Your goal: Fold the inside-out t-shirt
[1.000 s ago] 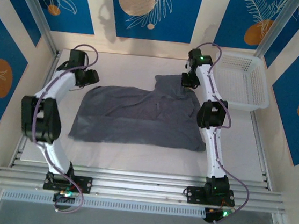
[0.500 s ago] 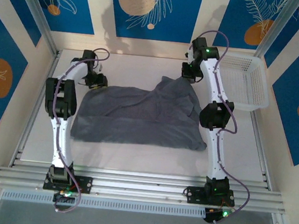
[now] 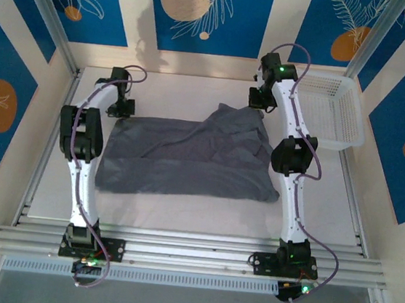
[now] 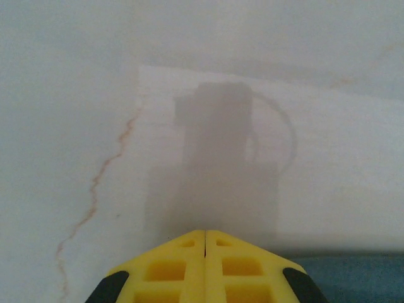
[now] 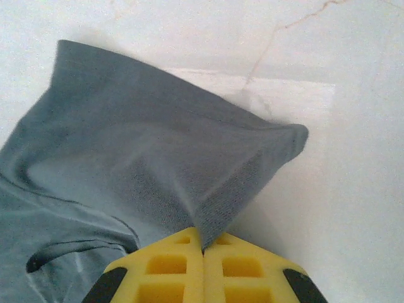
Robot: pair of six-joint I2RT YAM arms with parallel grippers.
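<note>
A: Where's the shirt?

B: Mid counter, mostly spread flat, with its far right corner pulled up toward the counter's far right corner. Grey, soft and light. It'll drape and slide on you, no stiffness at all.

A: Fingers?

B: Right fingers are clenched on that raised corner, cloth pinched right at the tips and hanging off in a fold. Left fingers are clenched too, down at the shirt's far left corner. Cloth sits just beside them in the wrist view, but you can't tell if any is caught between. Check that before you lift.

A: Where would you grab?

B: Corners and hems, both far corners together. Pinch deep, since a thin bite will likely slip out. Lift one side alone and I'd guess it bunches, so move both arms evenly. Nothing fragile, but it's probably stretchy, so pull gently.

A: Containers?

B: One white basket in the counter's far right corner, just beside the right arm. Looks empty. The shirt is apart from it.
</note>
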